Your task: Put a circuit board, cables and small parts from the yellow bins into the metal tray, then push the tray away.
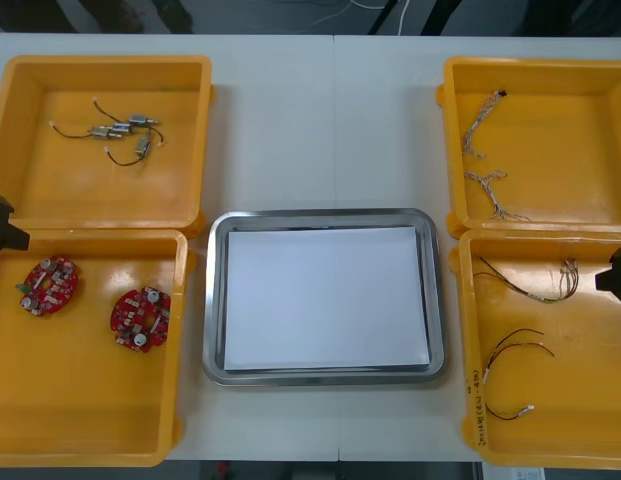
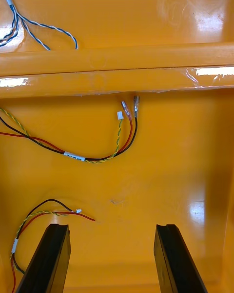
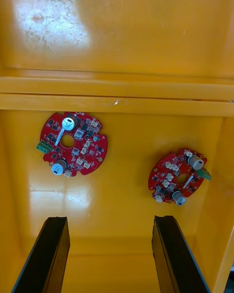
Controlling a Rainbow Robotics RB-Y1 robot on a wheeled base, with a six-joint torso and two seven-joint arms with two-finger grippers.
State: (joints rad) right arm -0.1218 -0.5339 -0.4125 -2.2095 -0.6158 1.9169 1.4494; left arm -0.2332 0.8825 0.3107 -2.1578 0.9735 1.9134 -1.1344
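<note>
Pale and matte, the worktop [image 1: 330, 120] is seen from steeply above, with a shiny metal tray [image 1: 320, 214] set at its middle between four glossy yellow bins. The tray is a round-cornered rectangle, white inside, and its long axis is laid from the left side to the right. The left fingers [image 3: 46, 254] are held wide apart above the near-left bin [image 1: 80, 400], and nothing is gripped or touched by them. Beyond their tips, two round red boards are laid flat on the bin floor, well apart from each other: the first circuit board [image 3: 74, 143] and the second circuit board [image 3: 179, 177] (each studded with small silver and white components, with a green connector at its rim). The right fingers [image 2: 48, 259] are spread just as widely above the near-right bin [image 1: 580, 400] and are likewise empty. Ahead of them a red, yellow and black cable [image 2: 97, 151] is laid in a shallow curve, its loose ends turned towards the wall shared with the far-right bin [image 1: 570, 150]. A second looped cable [image 2: 39, 219] is seen just beside one finger. Thin twisted blue and white cables [image 2: 29, 29] are seen past that wall. Small metal parts [image 1: 125, 135], trailing thin dark leads, are clustered in the far-left bin [image 1: 50, 170].
</note>
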